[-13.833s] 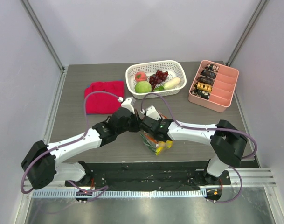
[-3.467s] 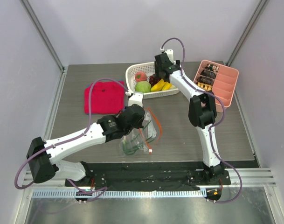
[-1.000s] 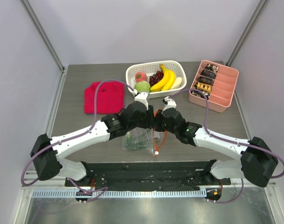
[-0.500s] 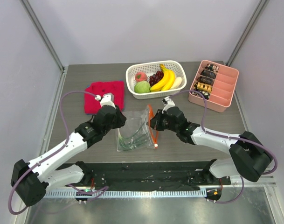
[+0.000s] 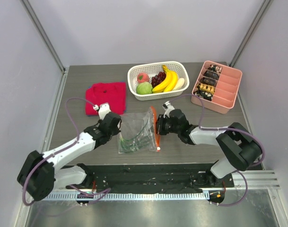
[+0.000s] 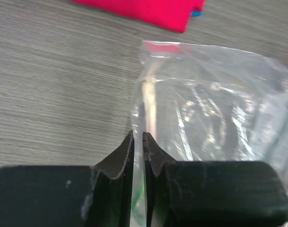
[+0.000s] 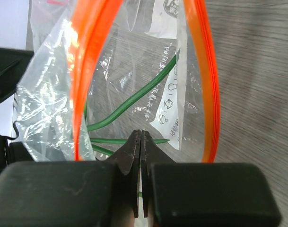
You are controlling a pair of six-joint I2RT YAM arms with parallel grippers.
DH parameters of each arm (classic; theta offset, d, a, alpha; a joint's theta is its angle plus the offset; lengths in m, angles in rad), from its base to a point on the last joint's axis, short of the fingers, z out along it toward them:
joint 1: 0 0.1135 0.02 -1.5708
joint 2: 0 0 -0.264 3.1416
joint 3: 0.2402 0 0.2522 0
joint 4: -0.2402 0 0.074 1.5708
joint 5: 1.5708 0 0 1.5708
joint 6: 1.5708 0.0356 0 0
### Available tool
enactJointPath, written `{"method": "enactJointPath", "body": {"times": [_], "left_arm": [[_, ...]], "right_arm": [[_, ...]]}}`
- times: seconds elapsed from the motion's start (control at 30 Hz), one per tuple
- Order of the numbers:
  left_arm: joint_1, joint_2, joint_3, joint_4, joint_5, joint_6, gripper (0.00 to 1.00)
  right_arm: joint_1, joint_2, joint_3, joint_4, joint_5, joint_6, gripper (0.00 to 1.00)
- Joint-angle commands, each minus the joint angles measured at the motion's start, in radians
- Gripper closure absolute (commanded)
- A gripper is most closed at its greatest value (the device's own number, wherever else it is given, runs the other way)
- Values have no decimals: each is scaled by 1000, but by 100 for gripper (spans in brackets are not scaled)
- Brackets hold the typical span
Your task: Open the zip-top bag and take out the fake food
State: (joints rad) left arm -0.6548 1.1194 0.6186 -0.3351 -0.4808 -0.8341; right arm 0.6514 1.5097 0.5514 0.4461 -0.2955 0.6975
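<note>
Zip-top bag lies flat on the table near its front edge, between the two arms, its orange zipper strip toward the right. At the bag's left edge the left gripper is closed to a thin slit with nothing pinched in it. At the zipper side the right gripper has its fingers pressed together, tips within the loop of the gaping mouth; whether film is caught there I cannot tell. Beyond the bag, a red cloth lies far left, a pink divided tray far right, and between them a white basket holds the fake food: bananas, grapes, green and pink-red pieces. Open tabletop separates the bag from all three.
</note>
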Motion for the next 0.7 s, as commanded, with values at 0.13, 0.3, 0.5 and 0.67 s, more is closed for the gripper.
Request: {"method": "enactJointPath", "body": {"times": [0.13,0.3,0.5,0.67], "left_arm": [[63,259,53,142,37,33,95],[61,336,-3,327,214,12,97],[58,330,-63,399,249,-13,97],[58,295,-86,404,257,-20,98]], "right_arm": [[-9,104,56,134,-117,-52,91],[-10,144,51,177,-165,3,72],[-9,162,1,299,-206,126,48],[-7,165,-21,332,-208,195,37]]}}
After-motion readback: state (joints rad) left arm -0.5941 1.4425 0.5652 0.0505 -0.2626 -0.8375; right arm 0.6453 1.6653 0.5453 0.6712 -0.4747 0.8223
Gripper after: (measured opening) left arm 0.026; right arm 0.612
